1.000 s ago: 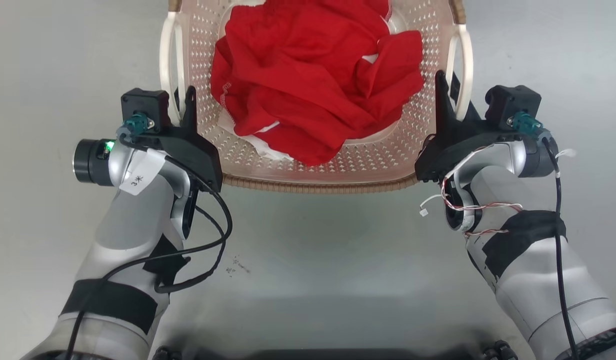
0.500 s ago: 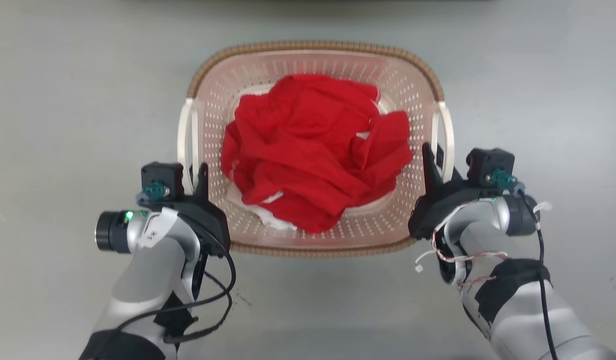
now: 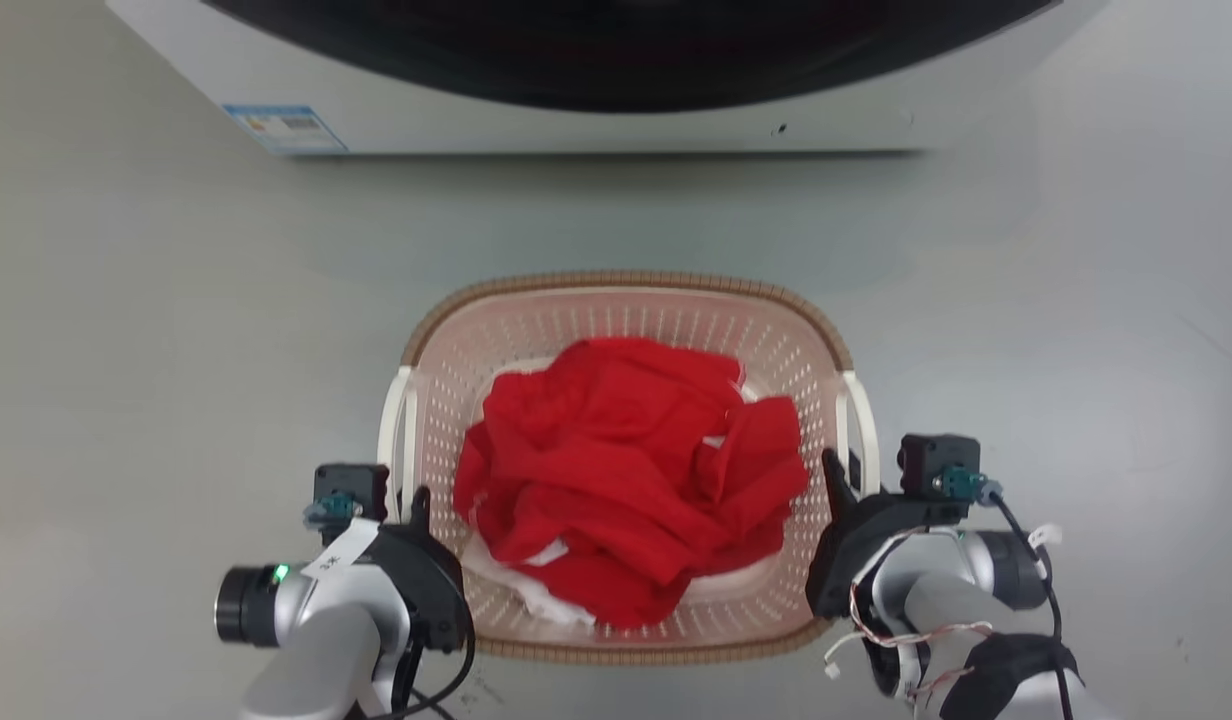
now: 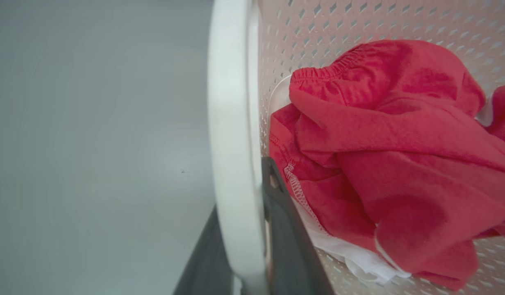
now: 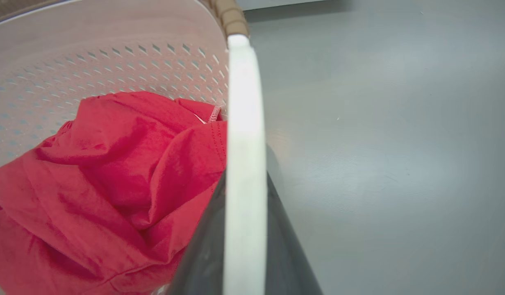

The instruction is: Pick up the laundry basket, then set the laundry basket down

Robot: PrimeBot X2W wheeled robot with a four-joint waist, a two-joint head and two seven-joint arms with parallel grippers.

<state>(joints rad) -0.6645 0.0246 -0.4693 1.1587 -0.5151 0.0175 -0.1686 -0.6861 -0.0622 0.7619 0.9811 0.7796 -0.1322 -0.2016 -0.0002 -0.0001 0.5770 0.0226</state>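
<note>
since half a second ago the whole head view is shifted, so camera motion is logged as well as motion of the basket: a washing machine (image 3: 576, 125) is now seen along the top edge, and the laundry basket (image 3: 626, 285) is seen lower and smaller in that view. both grippers are kept at the handles as before. the basket is held on the grey floor (image 3: 126, 350) side of the machine, well apart from it; whether it is lifted or resting cannot be told. the left gripper (image 3: 408, 495) is seen closed narrowly around the white left handle (image 4: 232, 123), one dark finger on each side of it. the right gripper (image 3: 842, 465) is likewise clamped on the white right handle (image 5: 244, 123). a crumpled red garment (image 3: 626, 480) is piled inside over a white cloth (image 3: 536, 600).
</note>
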